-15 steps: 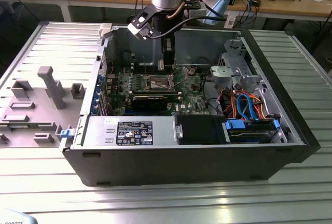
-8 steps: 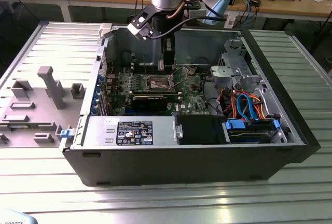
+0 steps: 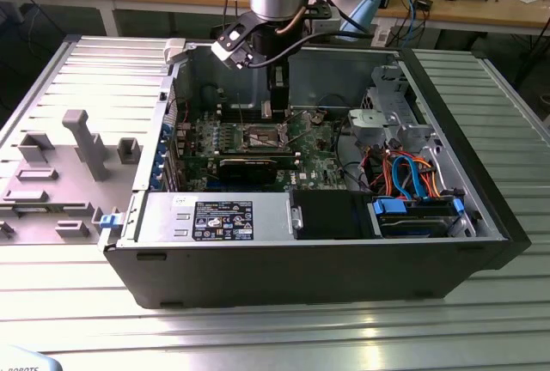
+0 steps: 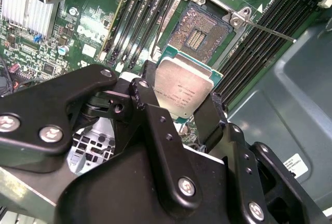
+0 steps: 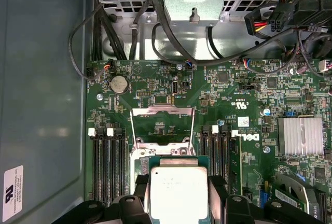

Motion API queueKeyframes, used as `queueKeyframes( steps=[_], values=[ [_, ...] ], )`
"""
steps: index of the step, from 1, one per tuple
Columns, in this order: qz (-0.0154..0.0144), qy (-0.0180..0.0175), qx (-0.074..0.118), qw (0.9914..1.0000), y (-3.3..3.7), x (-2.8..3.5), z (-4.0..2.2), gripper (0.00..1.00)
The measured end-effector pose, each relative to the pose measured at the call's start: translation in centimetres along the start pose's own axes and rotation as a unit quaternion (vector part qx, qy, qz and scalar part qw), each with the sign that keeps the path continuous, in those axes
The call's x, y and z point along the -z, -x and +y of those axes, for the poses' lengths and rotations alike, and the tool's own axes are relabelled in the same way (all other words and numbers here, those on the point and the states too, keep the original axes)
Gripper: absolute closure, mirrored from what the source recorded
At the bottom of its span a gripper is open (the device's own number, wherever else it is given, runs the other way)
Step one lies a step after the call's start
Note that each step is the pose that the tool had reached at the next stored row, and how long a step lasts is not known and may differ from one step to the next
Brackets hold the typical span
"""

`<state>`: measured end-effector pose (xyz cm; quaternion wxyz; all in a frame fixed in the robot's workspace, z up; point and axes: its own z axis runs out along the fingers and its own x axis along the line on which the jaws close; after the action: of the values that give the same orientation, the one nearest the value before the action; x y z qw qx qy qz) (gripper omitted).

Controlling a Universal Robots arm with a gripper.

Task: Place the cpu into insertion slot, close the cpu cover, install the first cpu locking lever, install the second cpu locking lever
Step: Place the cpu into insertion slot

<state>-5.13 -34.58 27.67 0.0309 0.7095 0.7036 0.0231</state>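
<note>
Gripping the cpu point(image 4: 184, 86) by two opposite edges with fingers point(image 4: 210, 120) closed on it, the gripper point(image 4: 181, 97) holds this light, stiff but fragile chip near the uncovered insertion slot point(image 4: 199, 29), edges judged the safest hold.

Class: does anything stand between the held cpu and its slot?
Nothing visible does. The gripper holds the cpu over the board, near the slot, whose contacts lie bare; the cover is swung open, clear of it.
</note>
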Motion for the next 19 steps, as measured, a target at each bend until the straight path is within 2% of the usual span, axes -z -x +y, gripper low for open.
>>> queueKeyframes(
  steps=[11,14,19],
  values=[
    [0.0001,-0.0004,0.000,1.00000,0.00,-0.01,-0.02,0.46],
    [0.0001,-0.0004,0.000,1.00000,-0.01,-0.05,-0.33,0.46],
    [0.0007,-0.0002,0.007,0.99998,-0.12,-0.99,-1.20,0.46]
  ],
)
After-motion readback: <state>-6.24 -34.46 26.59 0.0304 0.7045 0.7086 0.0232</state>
